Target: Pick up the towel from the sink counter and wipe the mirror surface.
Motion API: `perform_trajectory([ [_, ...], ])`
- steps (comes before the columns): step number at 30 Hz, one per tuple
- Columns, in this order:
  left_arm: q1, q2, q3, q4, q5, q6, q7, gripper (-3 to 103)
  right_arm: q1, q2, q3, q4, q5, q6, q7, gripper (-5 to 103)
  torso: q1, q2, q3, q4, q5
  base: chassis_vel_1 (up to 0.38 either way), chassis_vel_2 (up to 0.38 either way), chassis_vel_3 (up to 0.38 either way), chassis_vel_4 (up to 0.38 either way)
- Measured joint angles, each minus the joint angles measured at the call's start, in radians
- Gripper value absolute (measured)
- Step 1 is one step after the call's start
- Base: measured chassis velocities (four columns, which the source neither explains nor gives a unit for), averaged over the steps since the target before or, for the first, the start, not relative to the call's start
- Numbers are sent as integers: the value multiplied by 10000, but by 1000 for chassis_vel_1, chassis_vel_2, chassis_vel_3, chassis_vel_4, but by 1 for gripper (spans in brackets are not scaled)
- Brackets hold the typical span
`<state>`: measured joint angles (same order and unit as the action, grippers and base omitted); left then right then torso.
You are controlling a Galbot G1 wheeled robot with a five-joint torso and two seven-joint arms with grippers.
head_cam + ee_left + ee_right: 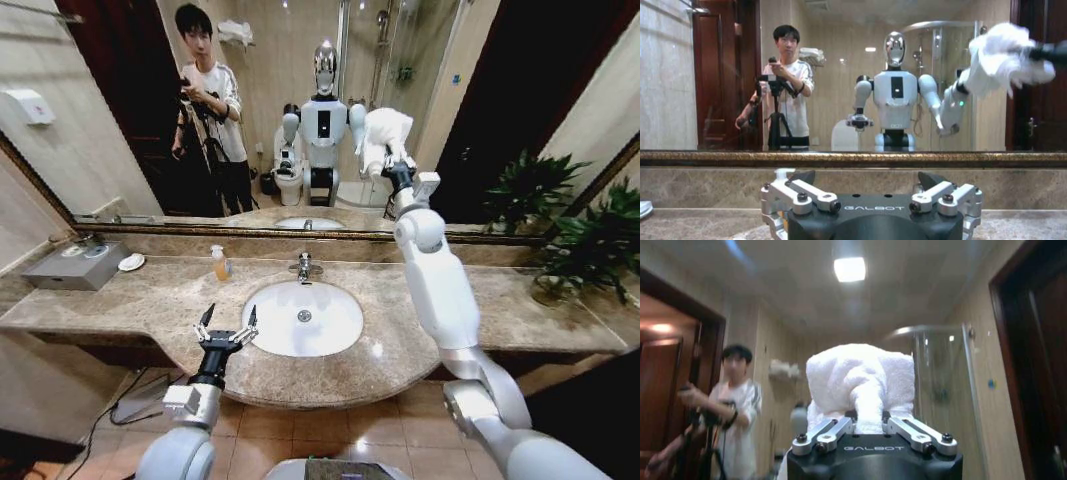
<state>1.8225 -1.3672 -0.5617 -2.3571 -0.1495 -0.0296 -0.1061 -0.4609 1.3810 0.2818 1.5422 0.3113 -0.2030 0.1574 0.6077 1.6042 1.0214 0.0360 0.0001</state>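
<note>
Nearest the head camera, the robot's left gripper (227,323) hangs low over the curved front edge of the brown-beige marble bench (400,350), its 2 dark pointed fingers spread apart and holding nothing, just beside the oval white basin (303,317). Behind the basin stands a chrome faucet (304,266), with a small orange soap bottle (220,263) to its left, and farther left a white soap dish (131,262) and a grey box (80,266). At the bench's right end sits a green potted plant (590,245).

Raised high on the glossy white right arm, the right gripper (867,426) is clamped on a fluffy white terry towel (860,380), which is bunched into a soft mound and held up against the glass of the large rectangular wall mirror (150,120) in its thin dark gold-brown ornate frame. From the left wrist view, the towel shows as a white lump at the mirror's upper right.

Beige tiled walls, dark wooden doors and a curved glass shower enclosure are reflected in the mirror.
</note>
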Motion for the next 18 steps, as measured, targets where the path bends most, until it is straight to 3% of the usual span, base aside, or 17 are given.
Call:
perform_trajectory([
  [9, 0, 0, 0, 0, 0, 0, 0, 100, -695, 136, 99, 62, -171, 139, -121, 13, -1, 0, 0, -1, 0, 0, 0, 0, 0],
  [18, 0, -1, 0, 0, 0, 0, 0, 100, 996, -250, 58, 298, 214, -203, 161, 13, -1, 0, 0, -2, -3, 0, 0, 0, 0],
])
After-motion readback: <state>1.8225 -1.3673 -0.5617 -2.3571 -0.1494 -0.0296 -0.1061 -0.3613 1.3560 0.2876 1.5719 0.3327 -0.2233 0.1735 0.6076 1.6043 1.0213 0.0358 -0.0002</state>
